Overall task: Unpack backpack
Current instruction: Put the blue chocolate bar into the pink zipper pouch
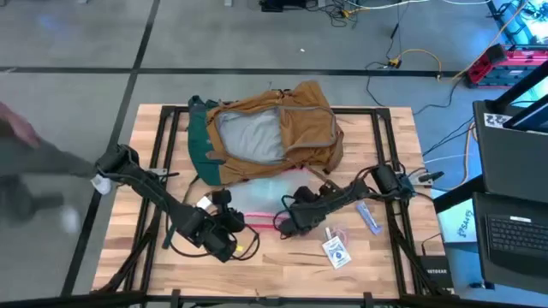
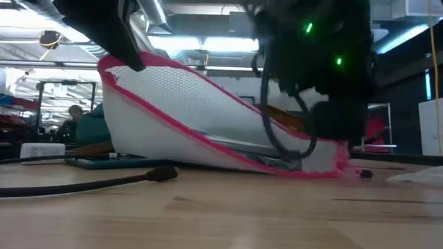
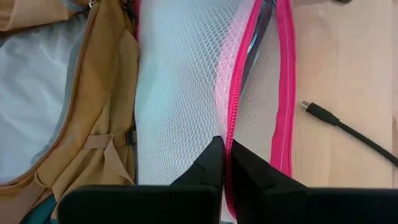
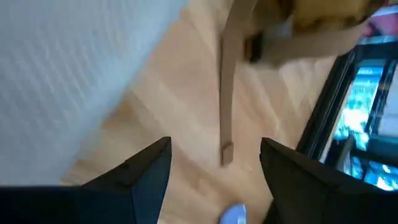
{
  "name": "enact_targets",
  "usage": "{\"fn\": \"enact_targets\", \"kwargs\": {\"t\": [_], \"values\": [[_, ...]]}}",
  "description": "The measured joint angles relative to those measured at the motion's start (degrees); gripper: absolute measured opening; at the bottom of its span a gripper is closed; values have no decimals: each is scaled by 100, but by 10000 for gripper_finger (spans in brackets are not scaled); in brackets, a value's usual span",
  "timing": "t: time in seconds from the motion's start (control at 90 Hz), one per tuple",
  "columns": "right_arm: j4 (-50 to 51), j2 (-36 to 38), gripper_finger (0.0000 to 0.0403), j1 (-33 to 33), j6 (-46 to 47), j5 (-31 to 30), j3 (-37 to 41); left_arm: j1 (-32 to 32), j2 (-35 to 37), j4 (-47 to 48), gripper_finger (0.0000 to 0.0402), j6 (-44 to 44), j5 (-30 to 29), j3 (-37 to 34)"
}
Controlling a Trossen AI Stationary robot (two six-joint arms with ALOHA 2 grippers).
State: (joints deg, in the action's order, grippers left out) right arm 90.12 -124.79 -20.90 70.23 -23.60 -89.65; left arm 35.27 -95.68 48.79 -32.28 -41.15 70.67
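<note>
Pinched shut on pouch (image 3: 186, 99) zip edge, left hand (image 3: 225, 163); right hand (image 4: 214, 155) agape, empty; backpack (image 1: 282, 128) at twelve o'clock: soft, floppy, light, best gripped by its rim.

A light wooden butcher-block table (image 1: 377, 265) on a black frame carries a tan-brown fabric backpack (image 1: 295, 128) with dark green panel at its far side, a clear pink-edged mesh zip pouch (image 1: 261, 201) just in front, a small white card packet (image 1: 336, 251), a blue-and-white wrapped stick (image 1: 368, 216) and a black cable (image 2: 104, 183).
</note>
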Motion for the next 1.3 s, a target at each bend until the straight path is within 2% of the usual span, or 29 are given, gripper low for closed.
{"fn": "enact_targets", "kwargs": {"t": [0.2, 0.333, 0.611, 0.667, 0.833, 1.056, 1.3], "values": [[-5, 45, 230, -365, 288, -259, -309, 17, 0, 29, 12, 30, -1, 0], [-14, 45, 230, -767, 328, -833, -559, 71, 0, 31, 29, 224, -11, 0], [-828, 56, 230, -2058, -609, -2140, -1160, 130, 0, 18, 53, 179, -11, 0], [-1275, 56, 229, -2285, -996, -2187, -1228, 131, 0, 10, 54, 175, -11, 0], [-2927, 56, 211, -2576, -2245, -1562, -1353, 111, 0, -58, 54, 162, -11, 0], [-4880, 56, 141, -2443, -4115, -309, -1342, 111, 0, -197, 54, 160, -15, 0], [-5433, 56, 68, -1881, -4973, 1251, -1335, 125, 0, -188, 54, 135, -13, 0]]}}
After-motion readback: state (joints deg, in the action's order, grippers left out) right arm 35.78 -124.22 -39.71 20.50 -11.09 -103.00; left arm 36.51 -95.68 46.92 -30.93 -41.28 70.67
